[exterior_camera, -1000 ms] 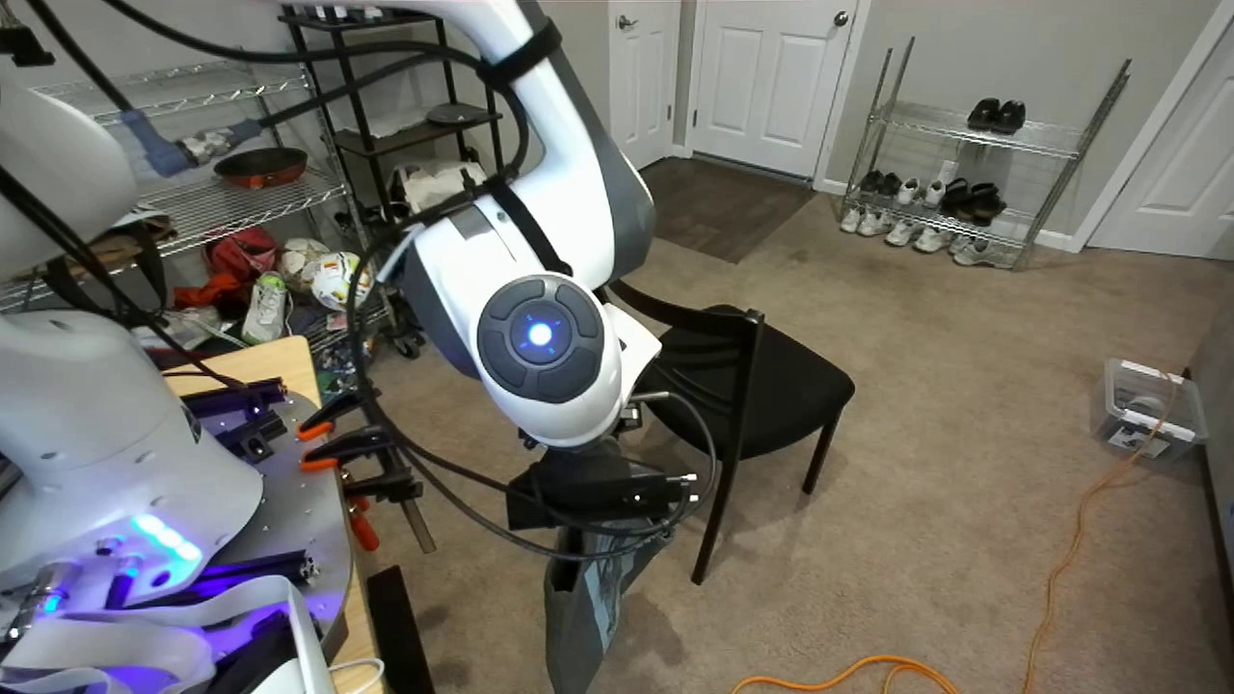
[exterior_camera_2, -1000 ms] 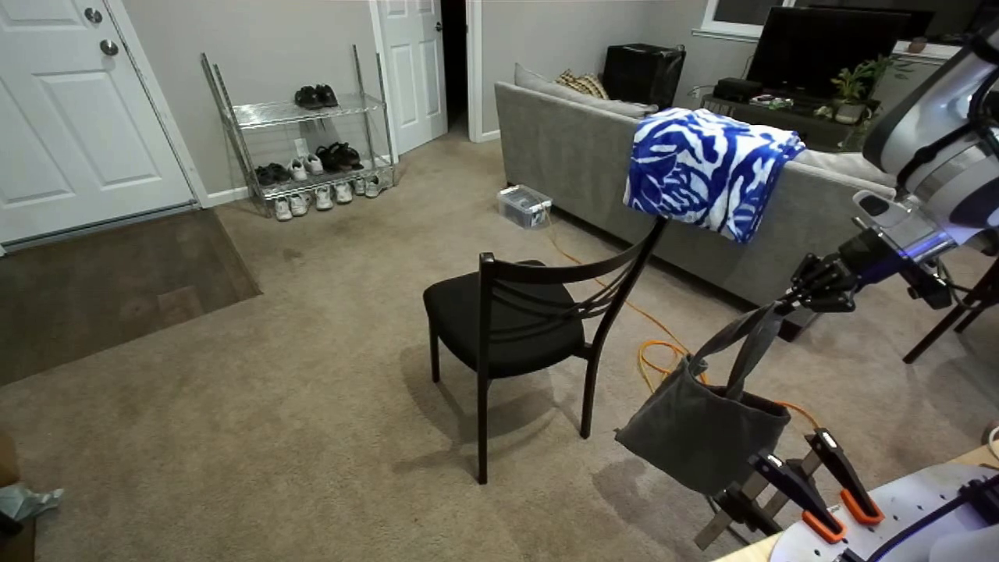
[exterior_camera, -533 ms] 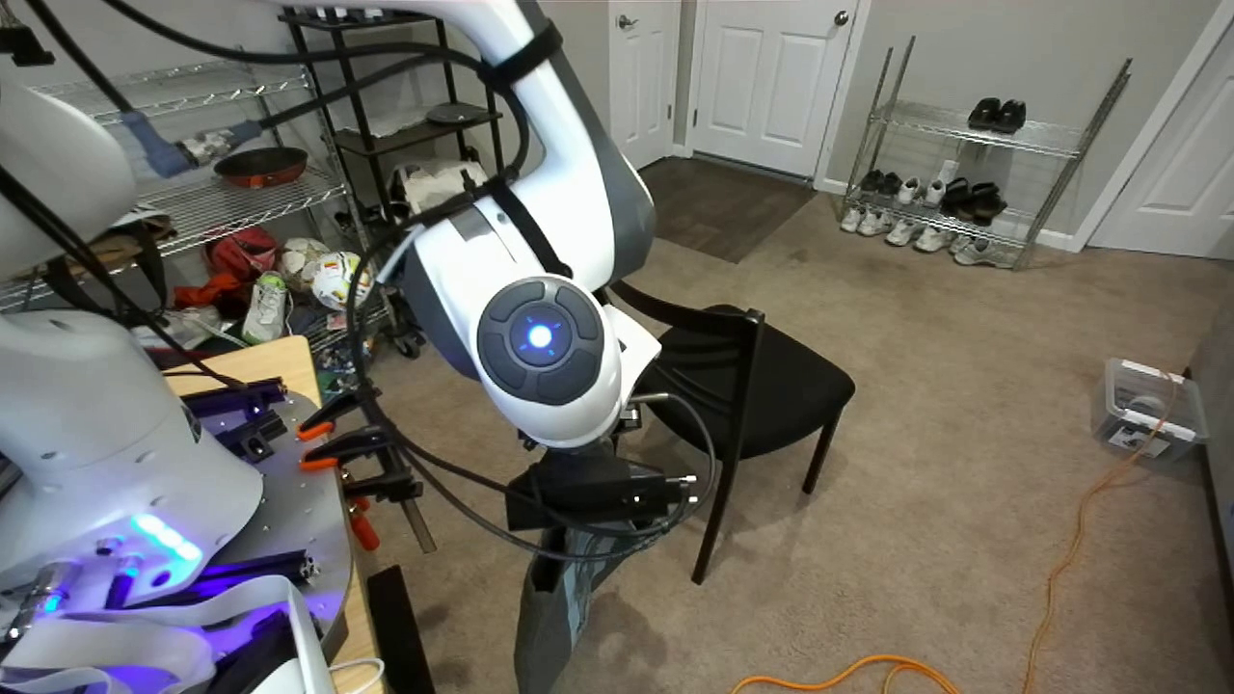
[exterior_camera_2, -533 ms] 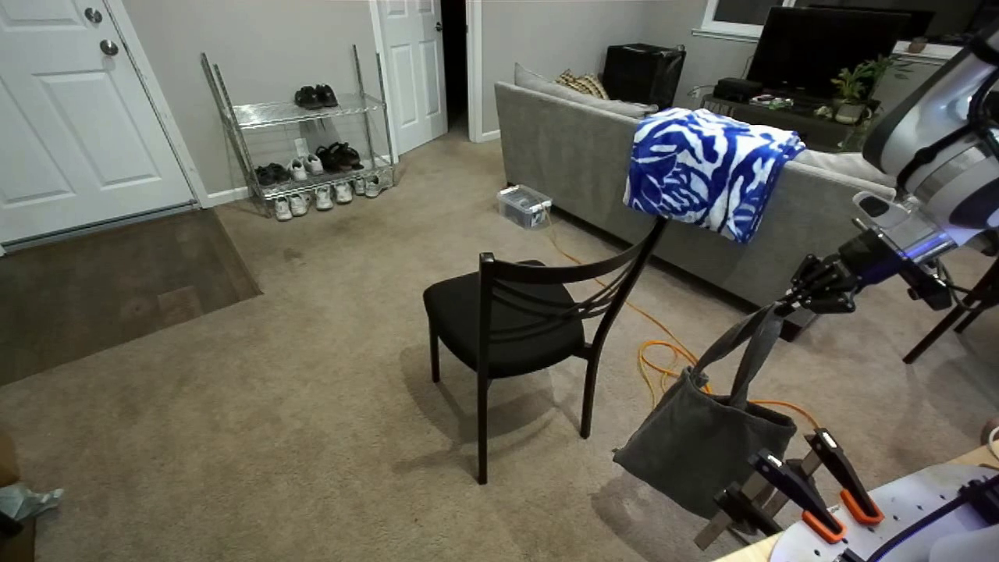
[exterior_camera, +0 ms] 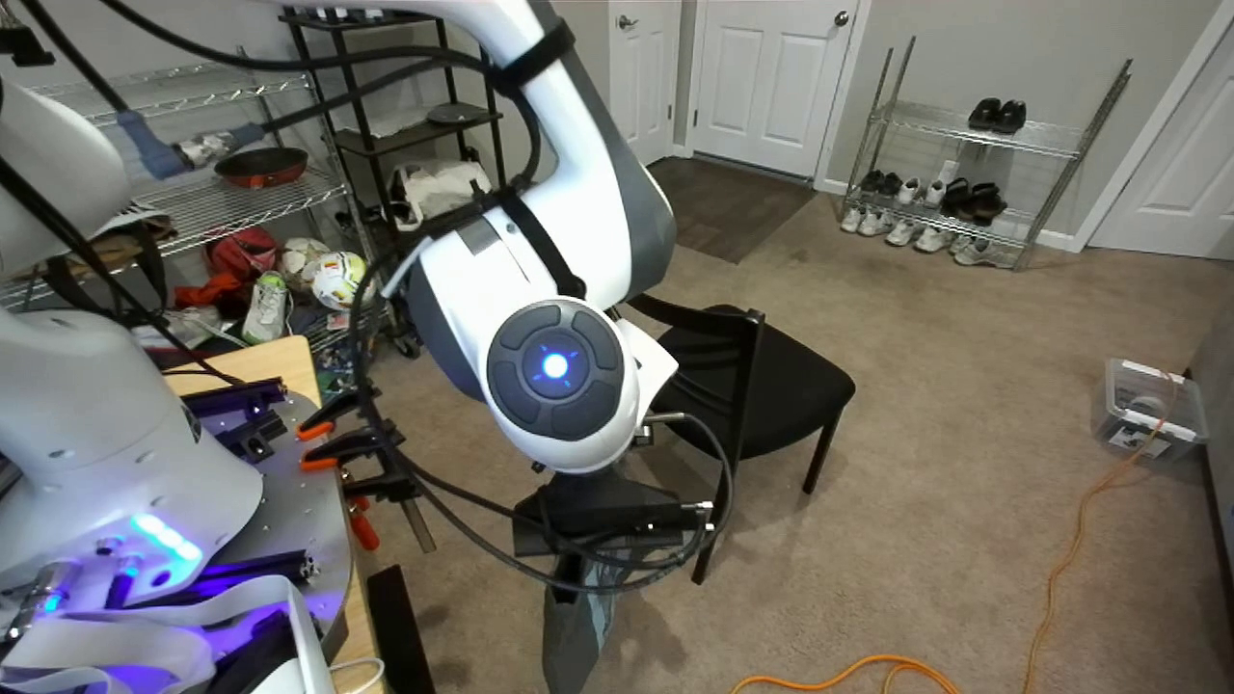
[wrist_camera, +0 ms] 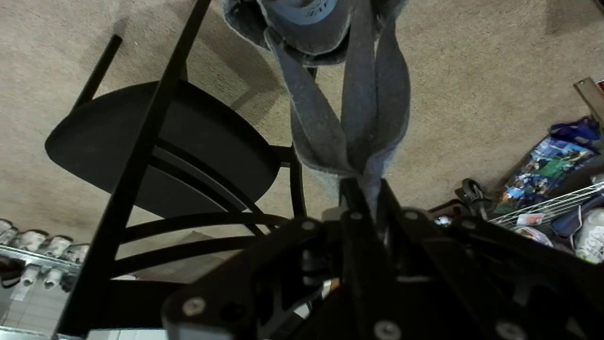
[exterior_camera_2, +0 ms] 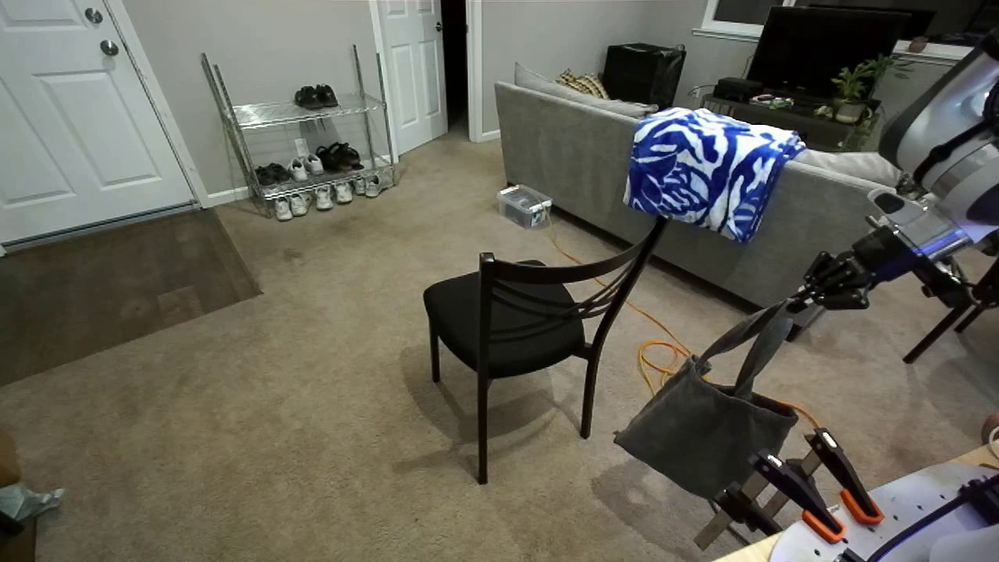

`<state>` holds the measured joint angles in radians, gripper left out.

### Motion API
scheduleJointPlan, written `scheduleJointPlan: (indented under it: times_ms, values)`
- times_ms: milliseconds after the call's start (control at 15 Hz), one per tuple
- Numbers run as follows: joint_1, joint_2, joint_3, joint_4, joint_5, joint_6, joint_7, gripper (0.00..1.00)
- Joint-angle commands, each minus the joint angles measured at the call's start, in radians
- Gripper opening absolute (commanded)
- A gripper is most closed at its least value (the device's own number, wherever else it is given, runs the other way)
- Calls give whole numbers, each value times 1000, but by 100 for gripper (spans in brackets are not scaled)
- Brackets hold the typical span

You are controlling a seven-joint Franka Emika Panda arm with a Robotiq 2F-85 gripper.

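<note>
In an exterior view, a white door (exterior_camera_2: 62, 117) is at 10 o'clock. Next is a metal rack (exterior_camera_2: 265, 115) with shoes (exterior_camera_2: 314, 97), also at 10 o'clock. A black chair (exterior_camera_2: 507, 324) stands in the middle. At 12 o'clock from the chair is a clear box (exterior_camera_2: 524, 207); its pale label (exterior_camera: 1133, 440) is too small to read. A gray couch (exterior_camera_2: 562, 148) has a blue and white blanket (exterior_camera_2: 710, 168) over its back, at 2 o'clock. The gray bag (exterior_camera_2: 695, 437) is at 4 o'clock. It hangs, tipped, from the pincer (exterior_camera_2: 804, 299) at 3 o'clock, which is closed tight and pinching the bag's handles (exterior_camera_2: 762, 351). Black clamps (exterior_camera_2: 792, 485) with orange ends hide a bit of the bag at its 4 o'clock side. In the wrist view, the bag is at 12 o'clock. It has a pale blue patch (wrist_camera: 302, 18) with dark letters (wrist_camera: 318, 9), but the edge cuts them off, so I cannot read the word. At 3 o'clock, a white thing (wrist_camera: 592, 233) has marks too blurry to read.
</note>
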<state>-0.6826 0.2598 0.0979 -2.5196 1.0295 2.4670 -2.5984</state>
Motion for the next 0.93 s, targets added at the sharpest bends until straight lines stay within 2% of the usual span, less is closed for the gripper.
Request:
scheduleJointPlan:
  times_ms: [0, 133, 333, 600, 867]
  values:
    - [87, 22, -205, 109, -150, -95, 88, 2]
    - [115, 22, -276, 157, -221, -122, 114, 2]
    - [141, 28, -326, 218, -268, -136, 123, 2]
    - [157, 69, -334, 340, -247, -209, 152, 2]
    - [146, 115, -343, 510, -244, -372, 220, 2]
